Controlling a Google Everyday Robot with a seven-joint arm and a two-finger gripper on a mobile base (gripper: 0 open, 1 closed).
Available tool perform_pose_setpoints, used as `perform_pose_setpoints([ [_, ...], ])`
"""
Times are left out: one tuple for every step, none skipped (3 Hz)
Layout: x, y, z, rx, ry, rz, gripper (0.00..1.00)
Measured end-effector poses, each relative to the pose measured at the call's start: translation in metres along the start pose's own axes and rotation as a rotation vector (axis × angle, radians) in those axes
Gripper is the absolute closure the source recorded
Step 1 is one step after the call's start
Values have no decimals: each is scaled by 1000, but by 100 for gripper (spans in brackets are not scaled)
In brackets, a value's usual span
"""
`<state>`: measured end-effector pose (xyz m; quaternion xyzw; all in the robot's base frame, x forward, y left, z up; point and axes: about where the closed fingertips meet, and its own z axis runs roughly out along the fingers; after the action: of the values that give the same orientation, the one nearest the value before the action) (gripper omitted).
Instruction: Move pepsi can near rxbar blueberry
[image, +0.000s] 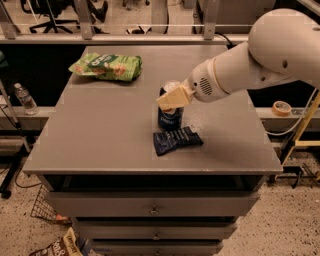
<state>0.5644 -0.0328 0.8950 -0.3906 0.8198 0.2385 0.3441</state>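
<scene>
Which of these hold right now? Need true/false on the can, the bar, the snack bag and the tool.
1. The pepsi can stands upright right beside the rxbar blueberry. True.
2. The tool hangs over the green snack bag. False: it is at the can's top.
3. The green snack bag lies near the far left corner of the table. True.
4. The rxbar blueberry lies in a drawer. False: it lies on the tabletop.
</scene>
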Motion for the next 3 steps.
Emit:
perform_pose_setpoints([
  [-1,2,0,-1,0,-3,18],
  [-2,4,0,-2,0,-7,0],
  [2,-2,-16,19,-5,-15,0],
])
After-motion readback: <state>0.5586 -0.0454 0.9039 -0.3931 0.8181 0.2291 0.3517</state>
